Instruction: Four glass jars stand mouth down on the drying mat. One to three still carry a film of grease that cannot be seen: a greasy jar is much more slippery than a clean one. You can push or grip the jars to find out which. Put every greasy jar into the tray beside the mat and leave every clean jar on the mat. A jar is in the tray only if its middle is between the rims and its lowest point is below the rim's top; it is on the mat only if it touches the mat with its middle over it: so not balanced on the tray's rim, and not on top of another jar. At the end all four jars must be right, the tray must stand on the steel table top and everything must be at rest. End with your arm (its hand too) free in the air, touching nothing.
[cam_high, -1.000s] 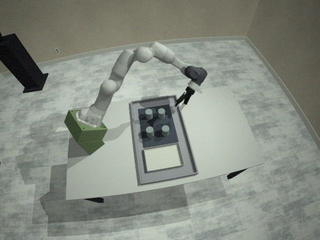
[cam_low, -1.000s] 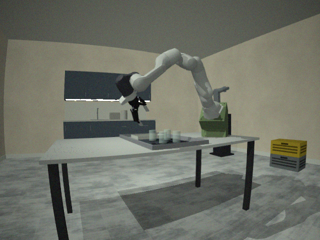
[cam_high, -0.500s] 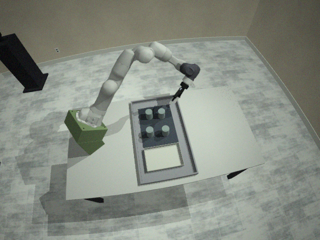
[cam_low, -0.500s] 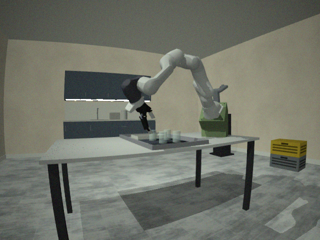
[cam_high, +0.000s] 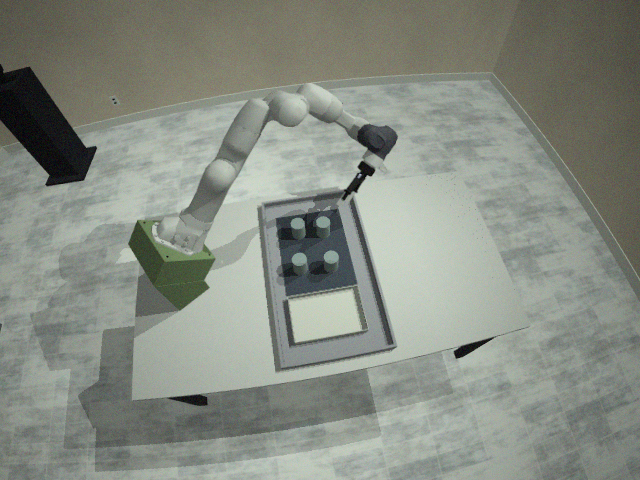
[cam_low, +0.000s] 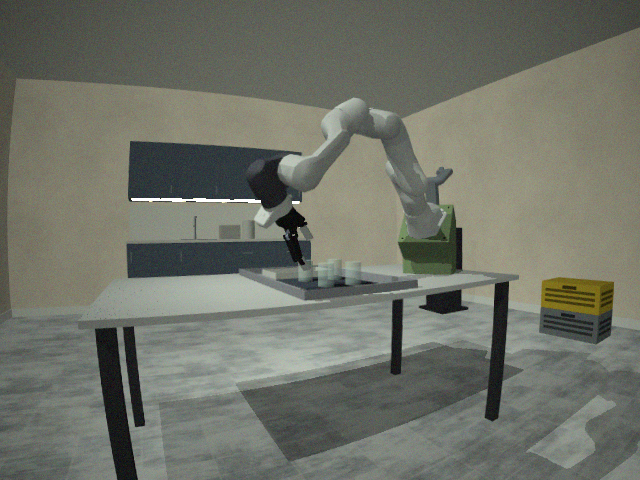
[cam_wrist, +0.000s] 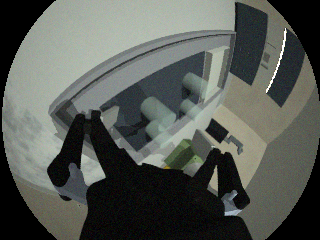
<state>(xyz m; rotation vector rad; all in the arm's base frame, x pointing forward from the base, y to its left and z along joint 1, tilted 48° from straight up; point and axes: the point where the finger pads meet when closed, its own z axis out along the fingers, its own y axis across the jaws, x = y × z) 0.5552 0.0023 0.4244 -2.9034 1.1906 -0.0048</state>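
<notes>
All 4 jars stand mouth down on the dark drying mat (cam_high: 316, 276), set out as a square: the far-left jar (cam_high: 297, 227), the far-right jar (cam_high: 322, 226), the near-left jar (cam_high: 299, 262) and the near-right jar (cam_high: 330, 260). They are apart from one another and none leans. The pale tray (cam_high: 326, 336) just beside the mat's near edge holds nothing. Mat and tray lie together inside a grey rimmed surround (cam_high: 268, 289) on the steel table top (cam_high: 439, 248). From where things sit, I would say none of the sorting is done yet; every jar is waiting to be tested and any greasy one has yet to reach the tray.

The arm rises from its green base (cam_high: 155, 258) at the table's left side, arches high, then bends down over the surround's far-right corner. The gripper (cam_high: 346, 195) points steeply down and slightly towards the mat, its tips low beside the far-right jar but not touching it as far as I can tell. Its jaws are spread fully wide with nothing between them; the wrist view shows both fingers splayed, with the jars visible ahead between them.
</notes>
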